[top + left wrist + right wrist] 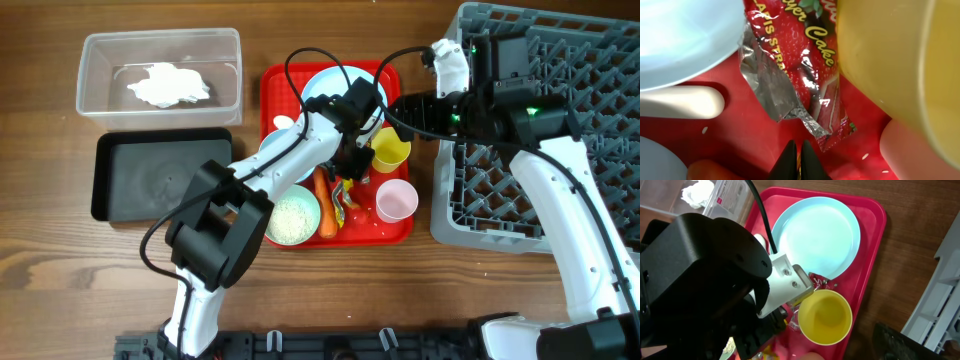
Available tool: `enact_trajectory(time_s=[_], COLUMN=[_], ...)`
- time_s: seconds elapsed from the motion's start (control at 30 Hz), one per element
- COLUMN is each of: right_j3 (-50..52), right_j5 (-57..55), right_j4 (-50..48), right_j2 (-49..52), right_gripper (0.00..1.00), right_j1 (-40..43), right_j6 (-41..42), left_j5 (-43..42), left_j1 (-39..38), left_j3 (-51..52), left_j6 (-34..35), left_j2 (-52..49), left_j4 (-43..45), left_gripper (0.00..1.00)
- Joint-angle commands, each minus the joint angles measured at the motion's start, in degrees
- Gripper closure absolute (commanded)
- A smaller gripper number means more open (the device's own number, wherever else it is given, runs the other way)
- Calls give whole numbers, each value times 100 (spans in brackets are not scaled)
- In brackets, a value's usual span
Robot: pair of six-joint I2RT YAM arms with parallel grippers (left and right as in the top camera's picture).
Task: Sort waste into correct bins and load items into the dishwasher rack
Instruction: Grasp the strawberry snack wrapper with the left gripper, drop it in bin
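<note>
On the red tray, the left gripper is hovering, fingers pinched together, with the red snack wrapper lying just ahead, running lengthwise away beside the yellow cup.

The red snack wrapper carries the only print that can be read. In the left wrist view, the word "Cake" runs across it in yellow script. Beside that is a line of yellow capitals, cut off by the crumpled foil, of which "APIS STR" is legible. The script just above "Cake" is cropped and unclear. In the right wrist view, the clear bin bears a white and red label whose print is too small to read.
</note>
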State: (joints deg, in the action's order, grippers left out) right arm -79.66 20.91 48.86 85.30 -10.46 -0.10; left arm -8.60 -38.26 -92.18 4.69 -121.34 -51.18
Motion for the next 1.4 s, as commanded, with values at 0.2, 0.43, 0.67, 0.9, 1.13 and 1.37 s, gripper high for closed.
enact_trajectory(time_s=[0.2, 0.43, 0.67, 0.9, 1.13, 1.37], right_j3=[-59, -59, -59, -59, -59, -59], right_j5=[-63, -63, -166, -164, -164, -164], right_j4=[0, -9, -17, -11, 4, 76], right_j2=[59, 59, 59, 59, 59, 59], right_gripper=[6, 5, 6, 5, 4, 4], right_j1=[0, 0, 0, -2, -2, -2], right_j6=[13, 17, 26, 28, 28, 31], left_j5=[1235, 2599, 2299, 1058, 901, 455], left_j1=[678, 2774, 3644, 2385, 883, 282], left_j3=[-824, -822, -824, -824, -79, 238], left_j6=[765, 802, 774, 448, 214, -892], left_j2=[1029, 1023, 280, 916, 623, 404], left_j4=[-295, 1373, 2487, 761, 557, 870], left_gripper=[96, 96, 0, 2, 14, 14])
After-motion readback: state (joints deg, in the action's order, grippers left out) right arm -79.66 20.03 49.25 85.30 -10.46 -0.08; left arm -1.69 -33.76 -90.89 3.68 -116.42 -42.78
